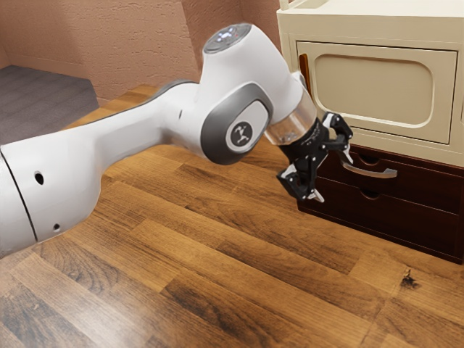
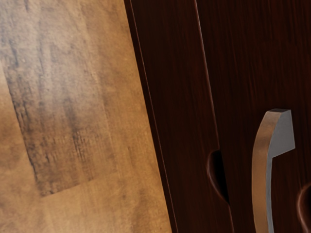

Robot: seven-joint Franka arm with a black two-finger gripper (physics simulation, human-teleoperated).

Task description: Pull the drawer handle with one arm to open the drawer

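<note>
Right of centre in the exterior view, my black two-finger pincer [image 1: 334, 179] stands with its fingers spread, near the curved silver metal handle [image 1: 370, 171] on the dark brown upper drawer [image 1: 428, 187]. I judge that bar stiff but slick, best pinched at mid-length, with modest drag from the drawer. Toward the upper right, the boxy cream cabinet [image 1: 362, 133] could catch a knuckle if I come in high.

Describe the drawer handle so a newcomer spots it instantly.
Find the cream cabinet, then the dark wood drawers beneath it. The upper drawer front carries a curved metal handle. Unlike the upright brown strip on the cabinet door, it's silvery and runs along the drawer's width.
</note>
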